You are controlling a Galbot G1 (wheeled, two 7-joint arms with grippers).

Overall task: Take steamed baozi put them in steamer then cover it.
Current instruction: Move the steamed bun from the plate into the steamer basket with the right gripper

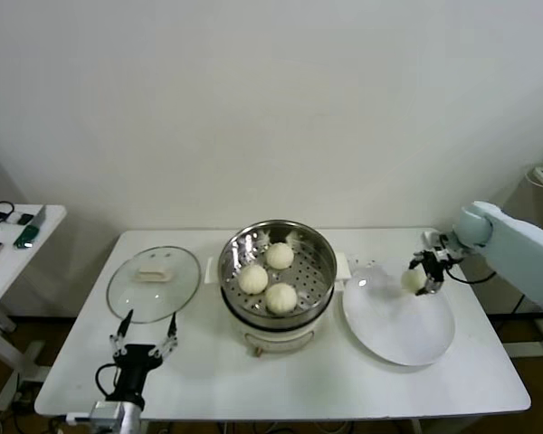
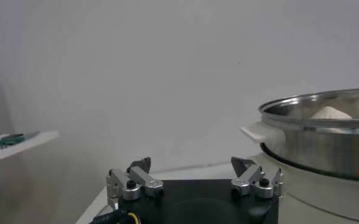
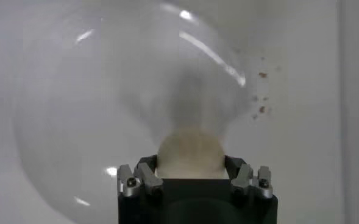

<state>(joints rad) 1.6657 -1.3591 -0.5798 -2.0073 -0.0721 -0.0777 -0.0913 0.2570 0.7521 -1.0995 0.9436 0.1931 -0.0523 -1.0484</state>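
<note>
Three cream-white baozi (image 1: 266, 277) lie on the perforated tray inside the shiny steamer (image 1: 240, 244) at the table's middle. My right gripper (image 1: 423, 278) is shut on a fourth baozi (image 1: 413, 280) and holds it over the white plate (image 1: 407, 334). In the right wrist view the baozi (image 3: 190, 154) sits between the fingers (image 3: 145, 170) above the plate (image 3: 63, 122). The glass cover (image 1: 154, 282) with its white handle lies flat left of the steamer. My left gripper (image 1: 145, 333) is open and empty near the front edge, just in front of the cover. The left wrist view shows the steamer's rim (image 2: 325, 115).
A white side table (image 1: 9, 244) with small items stands at the far left. A white wall runs behind the table. Cables hang at the far right.
</note>
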